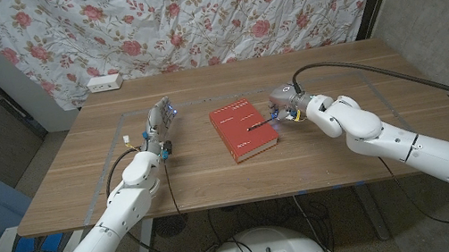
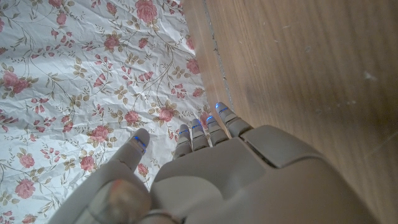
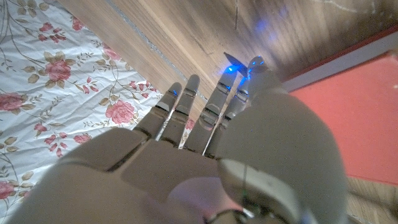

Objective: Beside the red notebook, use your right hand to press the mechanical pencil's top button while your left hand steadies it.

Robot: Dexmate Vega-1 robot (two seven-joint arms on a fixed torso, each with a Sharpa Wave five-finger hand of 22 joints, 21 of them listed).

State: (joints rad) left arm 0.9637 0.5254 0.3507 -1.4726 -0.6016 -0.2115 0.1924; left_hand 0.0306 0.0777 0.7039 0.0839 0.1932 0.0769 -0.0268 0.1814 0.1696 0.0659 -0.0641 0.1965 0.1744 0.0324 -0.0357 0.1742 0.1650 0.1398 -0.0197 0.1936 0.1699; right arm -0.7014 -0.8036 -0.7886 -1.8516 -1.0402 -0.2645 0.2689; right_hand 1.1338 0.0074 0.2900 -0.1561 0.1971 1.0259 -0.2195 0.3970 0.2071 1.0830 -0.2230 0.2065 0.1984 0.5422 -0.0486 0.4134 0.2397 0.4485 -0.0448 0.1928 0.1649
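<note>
The right hand [image 1: 284, 103] hovers mostly closed, fingers extended, just beside the red notebook [image 1: 243, 128], over which it holds the mechanical pencil [image 1: 255, 126]. The left hand [image 1: 159, 123] stands open, empty, well apart on the wooden counter [image 1: 371, 139].

Head camera looks down over the table [image 1: 212, 160]; wrist cameras sit close behind each hand, sharing its wood

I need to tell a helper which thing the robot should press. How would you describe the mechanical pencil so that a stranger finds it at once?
Start at the wooden table and find the red notebook near its middle. The mechanical pencil is the thin dark stick held over the cover's right part by the right hand. Nothing lies on that cover.
</note>
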